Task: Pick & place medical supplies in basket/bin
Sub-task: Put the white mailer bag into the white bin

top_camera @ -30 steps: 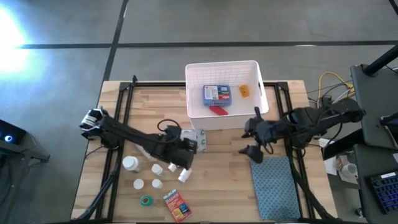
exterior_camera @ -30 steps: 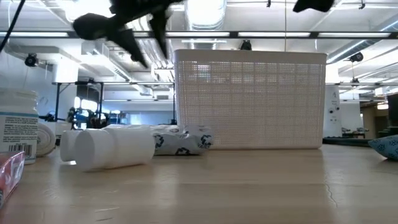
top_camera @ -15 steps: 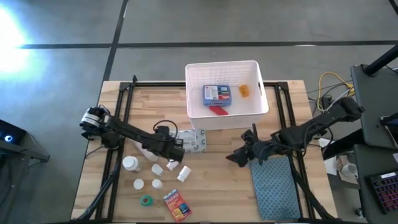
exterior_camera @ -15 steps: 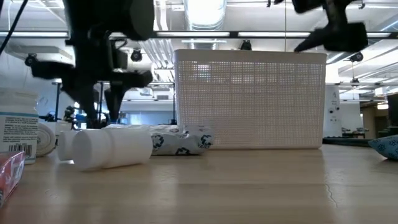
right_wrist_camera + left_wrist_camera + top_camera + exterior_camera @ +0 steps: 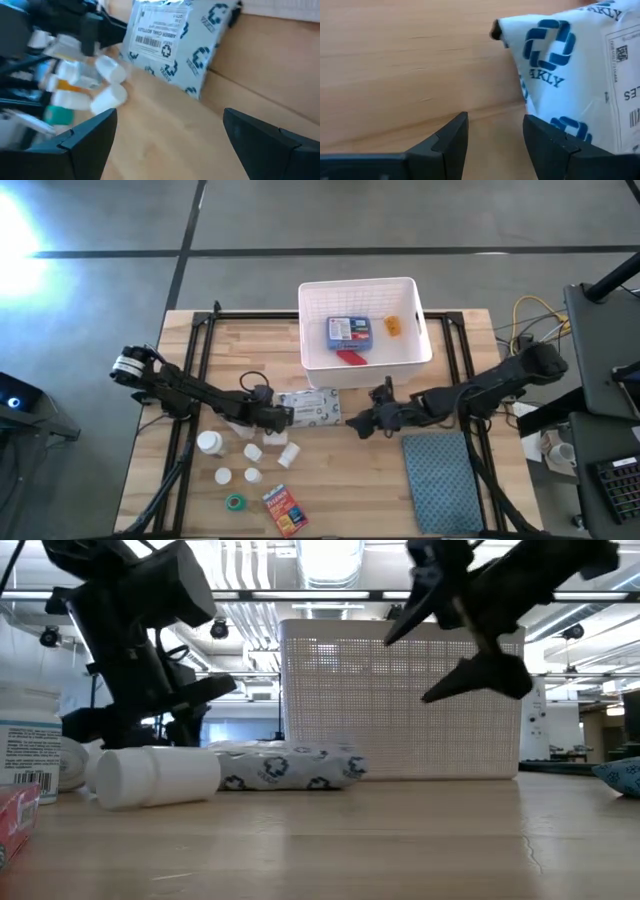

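1. Beside the left gripper [image 5: 283,418], toward the counter's [image 5: 360,480] left edge and front, lie the white plastic pill bottles and jars [image 5: 209,443], a green tape roll [image 5: 235,502] and an orange-red cardboard box [image 5: 284,511], none yet binned.
2. The left gripper's fingers [image 5: 451,134] stand apart, empty, right at the edge of the white-and-blue packet [image 5: 308,409].
3. The right gripper [image 5: 363,423], spread wide and empty, hovers just on the packet's other side.
4. Behind both grippers, the white slotted plastic basket [image 5: 414,308] holds three items; most remain outside.
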Robot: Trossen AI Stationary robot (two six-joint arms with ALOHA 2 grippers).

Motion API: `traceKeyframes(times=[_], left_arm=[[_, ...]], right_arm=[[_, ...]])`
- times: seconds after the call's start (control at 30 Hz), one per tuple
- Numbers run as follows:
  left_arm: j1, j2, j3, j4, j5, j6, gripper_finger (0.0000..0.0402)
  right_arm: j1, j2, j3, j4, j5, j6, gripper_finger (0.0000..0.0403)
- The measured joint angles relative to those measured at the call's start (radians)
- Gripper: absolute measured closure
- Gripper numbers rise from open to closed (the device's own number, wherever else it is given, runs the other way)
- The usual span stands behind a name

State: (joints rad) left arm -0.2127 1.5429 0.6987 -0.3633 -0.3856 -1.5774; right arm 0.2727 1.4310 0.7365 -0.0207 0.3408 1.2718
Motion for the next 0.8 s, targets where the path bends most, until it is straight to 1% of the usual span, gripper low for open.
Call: traceKeyframes(times=[0.17,0.33,0.4,0.57,0.67,0.8], left_arm=[[0.000,0.004,0.019,-0.022,0.012,0.023,0.0232],[0.001,0.020,0.048,-0.021,0.027,0.060,0.0232],[0.000,0.034,0.061,-0.012,0.027,0.061,0.0232],[-0.002,0.048,0.073,-0.018,0.040,0.075,0.0232],[-0.002,0.057,0.074,-0.014,0.044,0.085,0.0232],[-0.002,0.057,0.074,-0.011,0.045,0.085,0.0232]], right_arm=[[-0.053,0.129,0.051,0.013,-0.017,-0.042,0.0051],[-0.102,0.216,0.049,0.122,-0.144,-0.068,0.0051],[-0.119,0.250,0.042,0.152,-0.173,-0.071,0.0051],[-0.159,0.330,0.040,0.266,-0.185,-0.099,0.0051],[-0.183,0.368,0.036,0.307,-0.186,-0.143,0.0051],[-0.199,0.404,0.039,0.384,-0.220,-0.169,0.0051]])
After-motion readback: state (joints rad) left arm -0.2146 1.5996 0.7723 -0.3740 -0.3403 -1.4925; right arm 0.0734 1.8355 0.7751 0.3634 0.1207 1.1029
